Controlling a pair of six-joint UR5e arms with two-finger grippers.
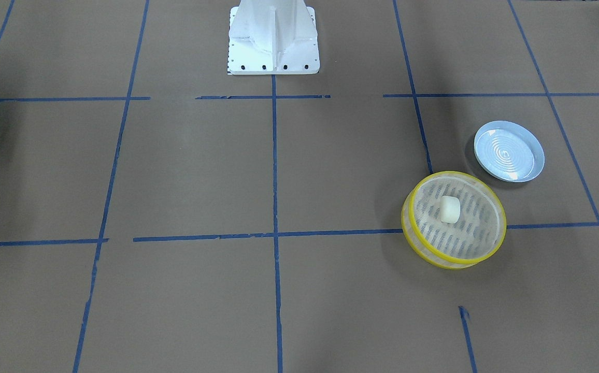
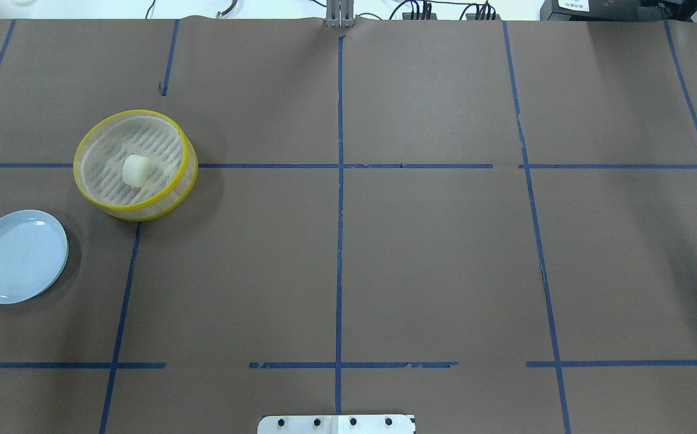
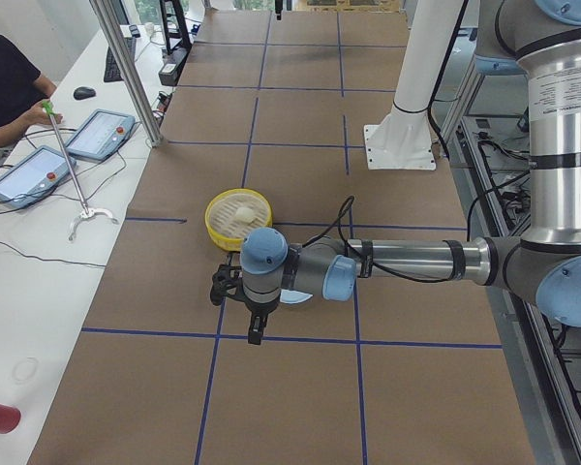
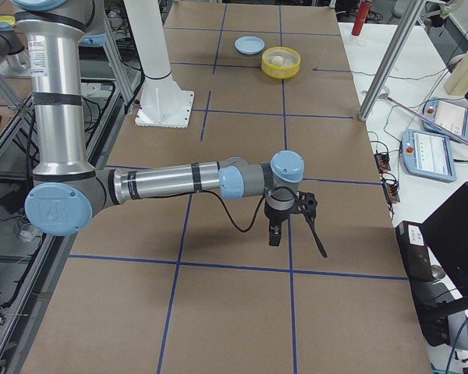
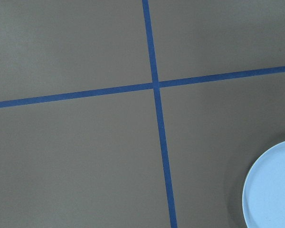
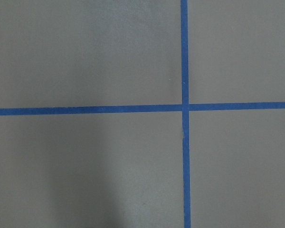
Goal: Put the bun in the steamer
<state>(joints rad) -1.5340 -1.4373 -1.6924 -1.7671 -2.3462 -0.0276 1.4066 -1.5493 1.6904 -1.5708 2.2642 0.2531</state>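
Observation:
The cream-white bun (image 1: pixel 450 209) lies inside the steamer (image 1: pixel 455 174), a round basket with a yellow rim, near the middle of its slatted bottom. The overhead view shows the bun (image 2: pixel 135 170) in the steamer (image 2: pixel 135 113) at the table's left. Both also show far off in the exterior right view, the bun (image 4: pixel 278 58) in the steamer (image 4: pixel 281 75). My left gripper (image 3: pixel 235 308) hangs above the table on the near side of the steamer (image 3: pixel 214 228), away from the bun (image 3: pixel 238 206). My right gripper (image 4: pixel 298 245) is far off at the other end. I cannot tell whether either is open or shut.
A pale blue plate (image 1: pixel 509 151) lies empty beside the steamer; it also shows in the overhead view (image 2: pixel 17 256) and at the lower right of the left wrist view (image 5: pixel 273 190). The white robot base (image 1: pixel 273 39) stands at mid-table edge. Blue tape lines cross the brown table cover.

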